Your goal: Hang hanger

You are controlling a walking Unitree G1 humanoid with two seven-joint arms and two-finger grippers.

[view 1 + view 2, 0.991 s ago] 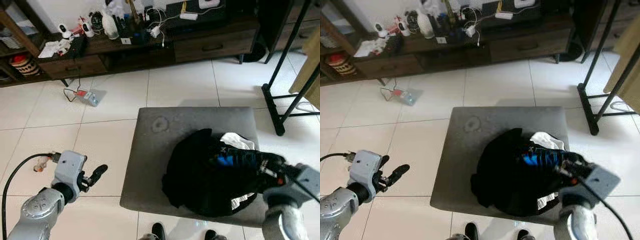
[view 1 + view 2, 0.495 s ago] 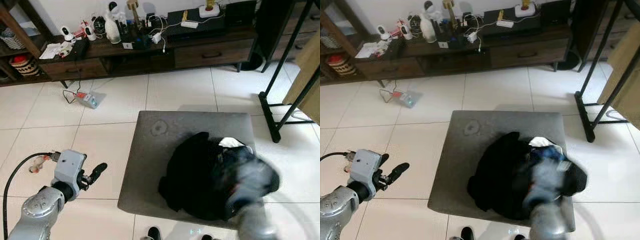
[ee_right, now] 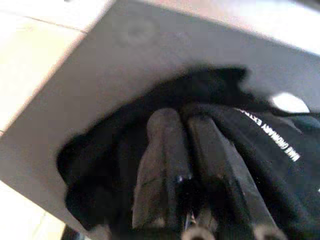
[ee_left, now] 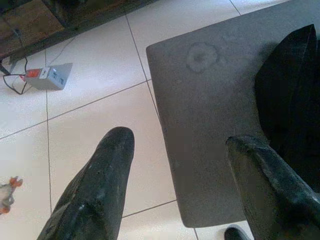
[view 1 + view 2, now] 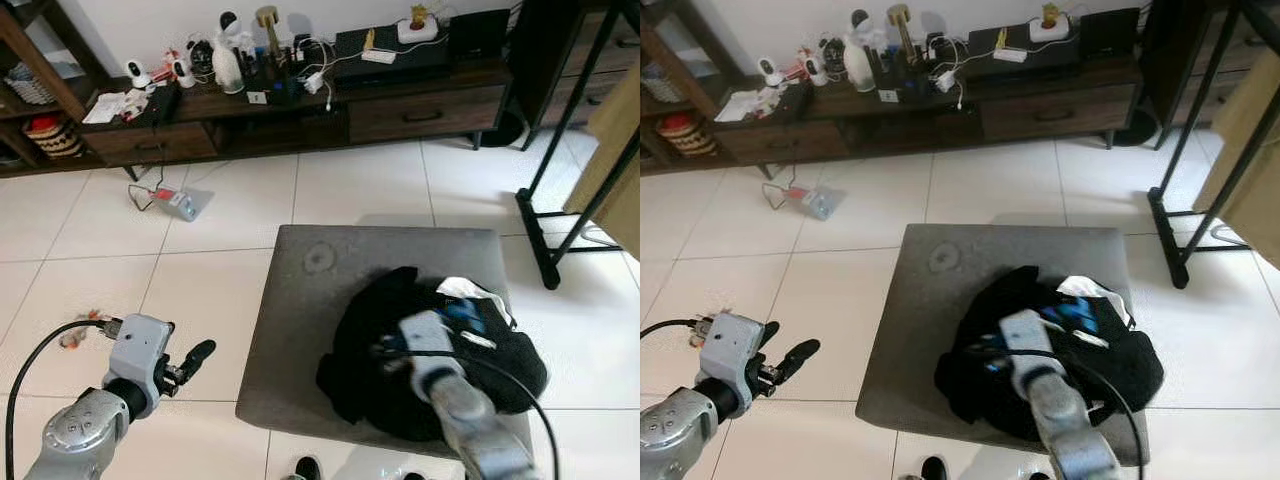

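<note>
Right hand [image 3: 187, 125] clenched over black garment [image 5: 430, 370] on grey ottoman [image 5: 300, 330]; left hand [image 4: 175, 165] spread beside.

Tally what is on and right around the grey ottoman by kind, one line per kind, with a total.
Square grey upholstered ottoman: 1
Heap of black clothing with white and blue parts lying on it: 1
Silver robot arms with black two-fingered grippers: 2, the right gripper over the clothing, the left gripper over the white floor tiles beside the ottoman
Total: 4
</note>
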